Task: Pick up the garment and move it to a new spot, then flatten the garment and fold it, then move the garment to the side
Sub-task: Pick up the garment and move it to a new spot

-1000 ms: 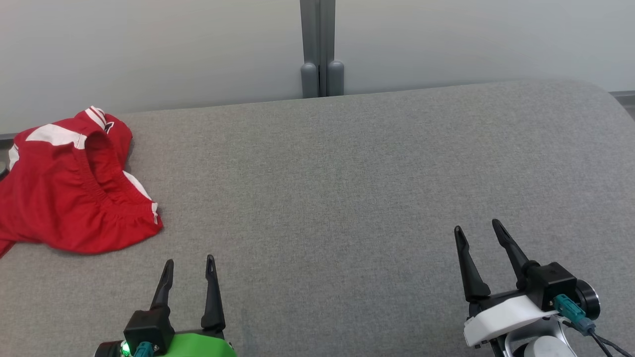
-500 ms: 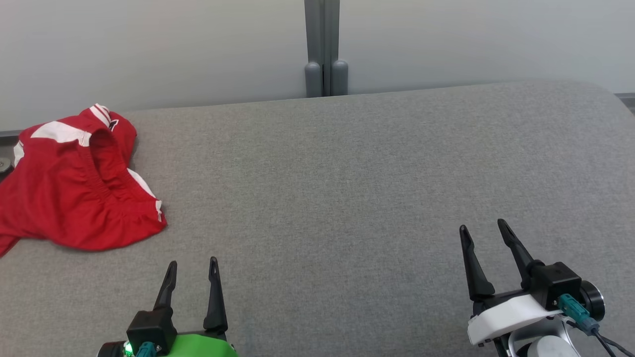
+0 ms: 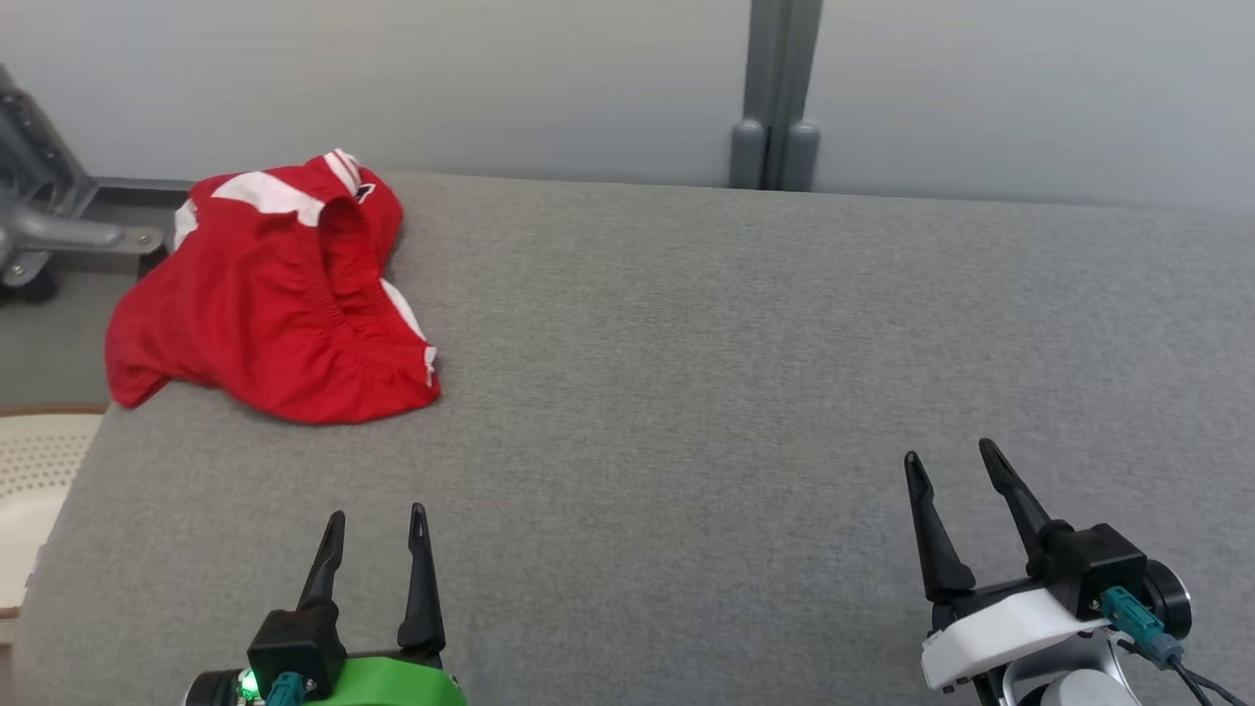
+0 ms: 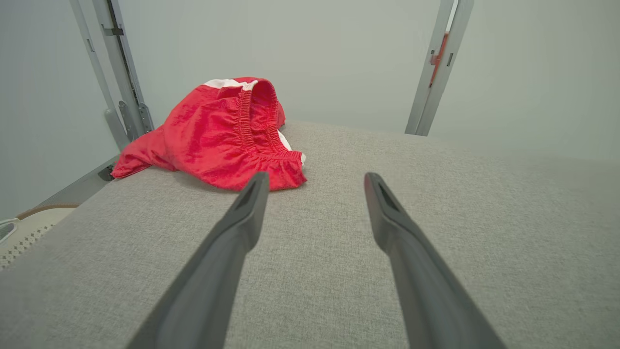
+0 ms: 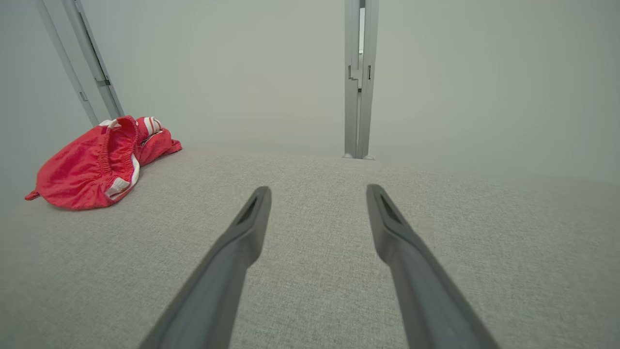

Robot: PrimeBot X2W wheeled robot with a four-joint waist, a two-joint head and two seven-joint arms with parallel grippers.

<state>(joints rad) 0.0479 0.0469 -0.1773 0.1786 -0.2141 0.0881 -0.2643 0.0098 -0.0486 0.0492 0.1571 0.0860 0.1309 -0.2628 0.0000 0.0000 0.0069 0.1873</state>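
Note:
The garment (image 3: 279,304) is a crumpled pair of red shorts with white stripes and an elastic waistband, lying at the far left corner of the grey padded table (image 3: 706,373). It also appears ahead and left of the fingers in the left wrist view (image 4: 220,138) and far left in the right wrist view (image 5: 94,165). My left gripper (image 3: 377,517) hovers open near the table's front edge, well short of the garment, holding nothing. My right gripper (image 3: 949,453) stands open and empty at the lower right, far from the garment.
A grey post (image 3: 779,93) rises against the pale wall behind the table. A metal frame (image 3: 44,211) stands off the table's far left corner. A pale perforated basket (image 3: 39,471) sits below the table's left edge.
The head camera has turned left, so the whole picture has shifted right and more of the table's left edge shows. The garment lies as before; both grippers stay open.

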